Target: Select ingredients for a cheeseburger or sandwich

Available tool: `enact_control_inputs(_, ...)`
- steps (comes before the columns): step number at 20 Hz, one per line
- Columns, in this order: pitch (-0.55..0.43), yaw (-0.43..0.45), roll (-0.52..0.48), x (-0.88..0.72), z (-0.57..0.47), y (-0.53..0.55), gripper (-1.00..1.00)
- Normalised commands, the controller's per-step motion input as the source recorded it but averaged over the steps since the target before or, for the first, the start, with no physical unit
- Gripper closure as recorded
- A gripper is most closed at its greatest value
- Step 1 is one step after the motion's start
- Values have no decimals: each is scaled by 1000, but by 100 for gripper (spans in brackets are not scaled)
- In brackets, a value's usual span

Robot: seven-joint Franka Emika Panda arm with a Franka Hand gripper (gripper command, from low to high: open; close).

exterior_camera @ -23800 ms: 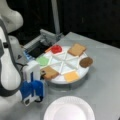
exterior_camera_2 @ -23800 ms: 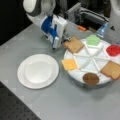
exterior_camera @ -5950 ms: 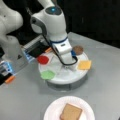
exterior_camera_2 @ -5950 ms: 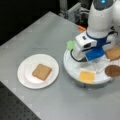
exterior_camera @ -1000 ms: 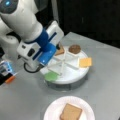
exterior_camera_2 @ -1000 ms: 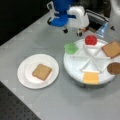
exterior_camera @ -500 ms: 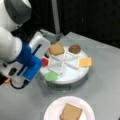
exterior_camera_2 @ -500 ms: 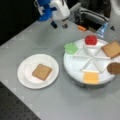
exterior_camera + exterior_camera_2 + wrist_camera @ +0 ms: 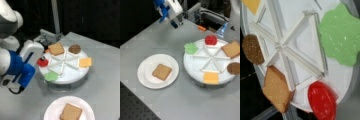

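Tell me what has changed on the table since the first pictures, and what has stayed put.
One bread slice has left the divided tray and now lies on the white plate. The gripper, over the tray six seconds ago, has pulled back toward a front view's top left. The lettuce, tomato, second bread slice, cheese and brown patty stay in the tray.
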Motion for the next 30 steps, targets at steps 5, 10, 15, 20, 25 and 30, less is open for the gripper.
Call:
enact_control_inputs(5, -23, 113, 582, 167, -225, -342, -100)
enact_control_inputs(10, -110, 172, 493, 195, -239, -337, -100)
enact_control_inputs(15, -168, 232, 512, 236, -175, -336, -100)
enact_control_inputs(20, -120, 226, 484, 255, -191, -314, -100)
enact_control_inputs(25, -127, 204, 421, 304, -212, -237, -100)
enact_control_inputs(30, -132, 162, 328, 332, -200, -146, -100)
